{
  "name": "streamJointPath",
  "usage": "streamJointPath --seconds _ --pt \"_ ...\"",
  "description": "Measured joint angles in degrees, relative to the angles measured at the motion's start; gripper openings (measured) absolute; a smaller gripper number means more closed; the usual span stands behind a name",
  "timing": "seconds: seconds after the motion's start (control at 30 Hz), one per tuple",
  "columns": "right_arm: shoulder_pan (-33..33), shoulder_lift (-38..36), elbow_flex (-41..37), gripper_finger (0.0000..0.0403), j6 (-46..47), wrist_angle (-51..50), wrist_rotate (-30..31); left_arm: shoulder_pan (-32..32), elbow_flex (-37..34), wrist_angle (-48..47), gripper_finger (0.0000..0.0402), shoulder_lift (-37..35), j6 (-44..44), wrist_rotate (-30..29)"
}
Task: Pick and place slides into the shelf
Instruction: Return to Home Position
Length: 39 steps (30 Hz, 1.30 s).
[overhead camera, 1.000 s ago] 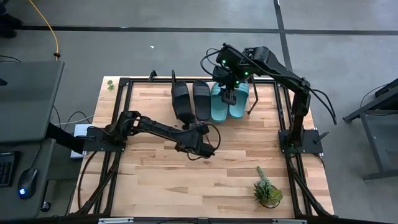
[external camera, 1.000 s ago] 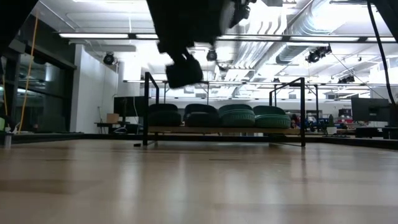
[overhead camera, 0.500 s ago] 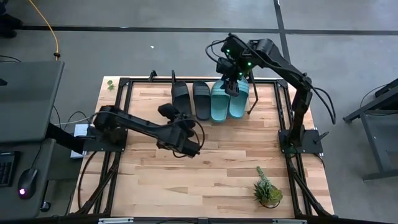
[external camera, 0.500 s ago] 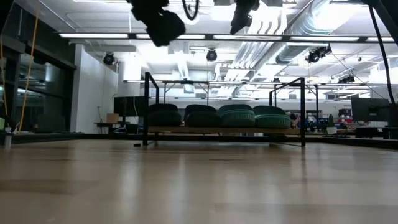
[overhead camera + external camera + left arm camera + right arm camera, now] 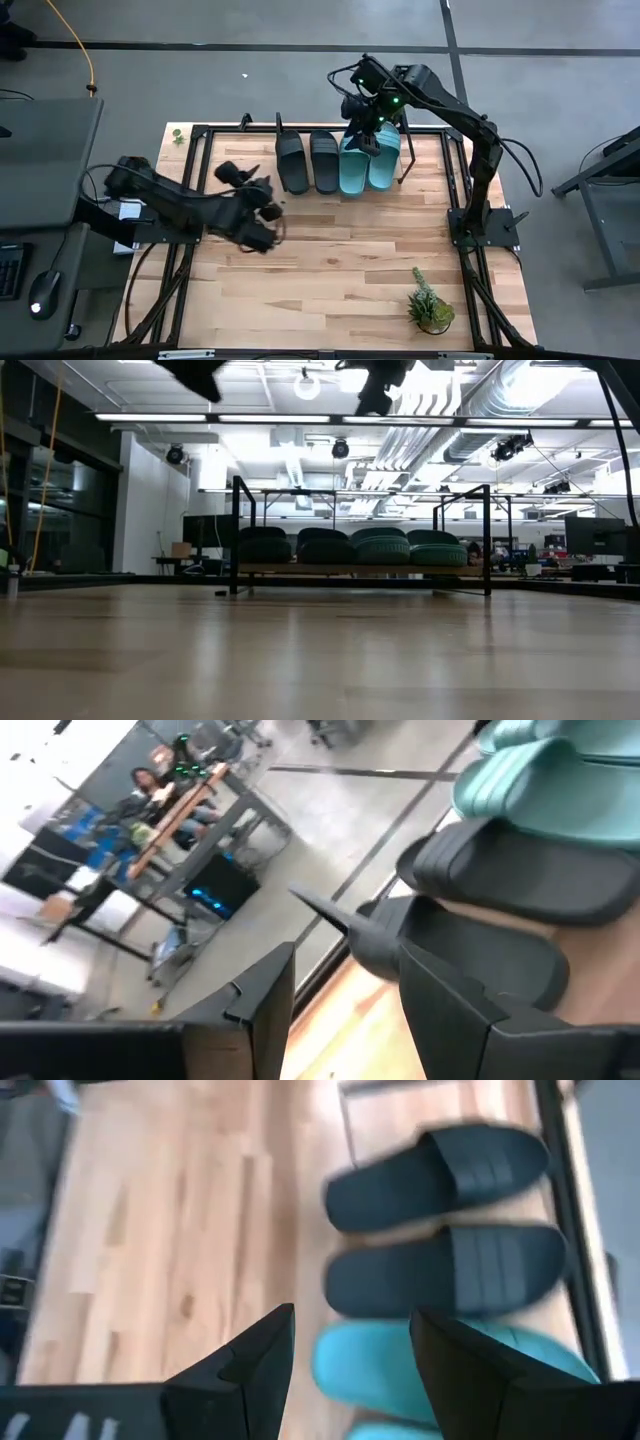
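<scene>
Lying side by side on the shelf (image 5: 360, 570) at the far edge of the desk (image 5: 330, 290) are two black slides (image 5: 293, 165) on the left and two teal slides (image 5: 353, 175) on the right. The right pincer (image 5: 352, 1315) hangs over the teal pair, about half open, empty. The left pincer (image 5: 347, 955), partly open and empty, hovers above the desk's left part, apart from the shelf.
</scene>
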Motion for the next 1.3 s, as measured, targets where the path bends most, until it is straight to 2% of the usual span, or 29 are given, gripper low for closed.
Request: streamJointPath --seconds 0.17,0.3,0.5,0.63,0.73,0.87,0.93,1.03,1.1,1.3 --pt "2.3 -0.6 0.0 0.0188 0.1 3.2 -7.5 -6.7 -6.5 2.5 0.0163 -9.4 -2.6 -1.2" --pt "5.9 -0.8 0.0 0.0188 1.7 5.6 -8.2 -12.0 -9.3 6.2 0.0163 -14.9 -1.3 -1.2" --pt "10.3 -0.8 0.0 0.0188 3.8 7.8 -11.0 -18.0 -9.4 9.6 0.0163 -17.9 4.5 -2.1" --pt "12.2 -0.8 0.0 0.0188 7.9 9.7 -9.1 -20.7 -9.4 12.7 0.0163 -18.1 4.9 -2.6" --pt "12.8 -0.8 0.0 0.0188 10.5 9.5 -7.2 -21.8 -9.4 13.5 0.0163 -18.0 4.9 2.0" --pt "13.5 -0.6 0.0 0.0188 11.3 9.4 -4.1 -22.0 -9.4 13.4 0.0163 -18.0 5.0 12.1" --pt "14.0 -0.6 0.0 0.0188 12.7 8.8 -3.8 -22.0 -9.4 13.3 0.0163 -18.0 5.0 15.1" --pt "15.4 -0.6 0.0 0.0188 17.4 10.3 -3.8 -22.0 -9.4 14.4 0.0163 -18.0 3.3 15.5" --pt "16.8 -0.6 0.0 0.0188 16.8 11.4 -3.8 -22.0 -9.4 16.4 0.0163 -18.0 4.7 15.9" --pt "20.4 -0.6 0.0 0.0188 14.1 14.9 -3.6 -22.0 -9.4 25.8 0.0163 -18.0 18.0 19.2"
